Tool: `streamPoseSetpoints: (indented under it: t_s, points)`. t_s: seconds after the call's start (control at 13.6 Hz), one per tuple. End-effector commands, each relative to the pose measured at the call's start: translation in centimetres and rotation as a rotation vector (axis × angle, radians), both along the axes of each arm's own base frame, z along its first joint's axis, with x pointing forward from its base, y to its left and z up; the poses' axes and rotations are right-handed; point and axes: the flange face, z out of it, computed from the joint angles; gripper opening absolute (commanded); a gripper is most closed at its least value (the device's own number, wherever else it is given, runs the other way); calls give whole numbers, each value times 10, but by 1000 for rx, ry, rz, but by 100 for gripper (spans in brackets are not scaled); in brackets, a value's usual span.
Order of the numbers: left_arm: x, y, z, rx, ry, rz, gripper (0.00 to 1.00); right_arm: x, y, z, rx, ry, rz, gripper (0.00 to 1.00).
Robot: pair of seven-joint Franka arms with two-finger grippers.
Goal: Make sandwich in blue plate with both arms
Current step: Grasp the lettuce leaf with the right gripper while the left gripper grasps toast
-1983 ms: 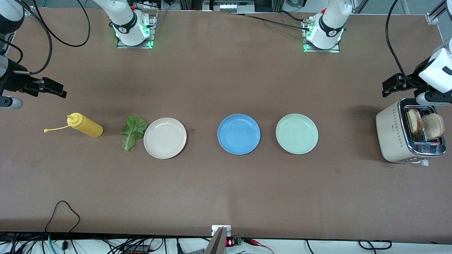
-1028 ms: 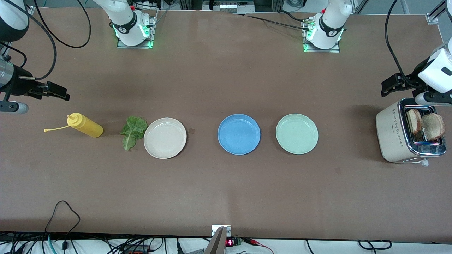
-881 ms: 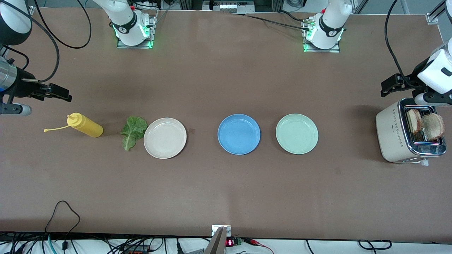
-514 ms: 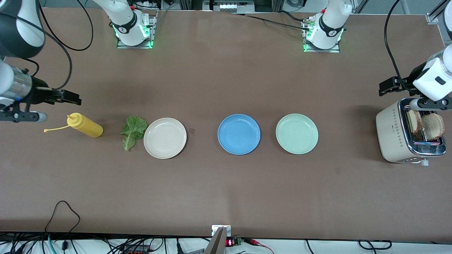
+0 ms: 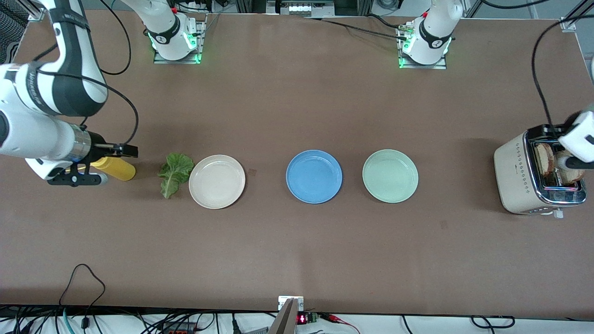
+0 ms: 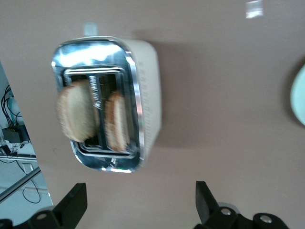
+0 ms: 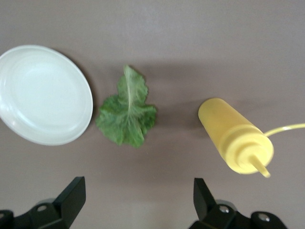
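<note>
Hovering wide open and empty, our left gripper sits over the toaster, right gripper over the mustard bottle.

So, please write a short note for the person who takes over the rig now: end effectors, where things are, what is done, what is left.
Left end effector: open, empty, over the toaster.
Right end effector: open, empty, over the yellow bottle, near the lettuce.
Two bread slices stand in the toaster at the left arm's end.
Lettuce lies on the table beside the beige plate.
Blue plate: bare, between the beige and green plates.
Done: nothing placed yet.
Left: bread, lettuce, bread onto the blue plate.
</note>
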Motion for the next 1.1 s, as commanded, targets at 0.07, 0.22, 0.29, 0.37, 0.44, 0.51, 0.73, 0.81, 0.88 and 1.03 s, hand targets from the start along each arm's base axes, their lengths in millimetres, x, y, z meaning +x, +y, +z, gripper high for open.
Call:
streamPoseSetpoints:
  t_s: [0.07,0.22,0.29,0.37,0.44,0.51,0.73,0.81,0.88,1.03]
  points:
    - [2,47,-54,0,-54,-43,97,10,21,-48,-21,-35,-43,100]
    - [-7,55,-80,-10,-47,-46,88,4,19,-78,-19,-75,-45,100]
    - [-11,60,-89,-14,-43,-45,83,1,18,-90,-17,-100,-46,100]
    - [-15,62,-100,-18,-47,-48,79,-1,17,-101,-17,-114,-47,100]
    - [-20,66,-108,-19,-54,-46,71,-3,17,-115,-17,-121,-47,100]
    - [-24,73,-114,-20,-58,-38,63,-5,17,-130,-18,-132,-46,100]
    - [-28,75,-124,-25,-57,-36,31,-8,21,-162,-19,-162,-41,100]
    - [-29,76,-125,-26,-54,-33,20,-9,21,-171,-20,-164,-41,100]
    - [-29,76,-125,-26,-53,-32,14,-8,21,-178,-20,-166,-41,100]
    - [-27,76,-118,-22,-62,-32,4,-8,21,-190,-23,-167,-47,100]
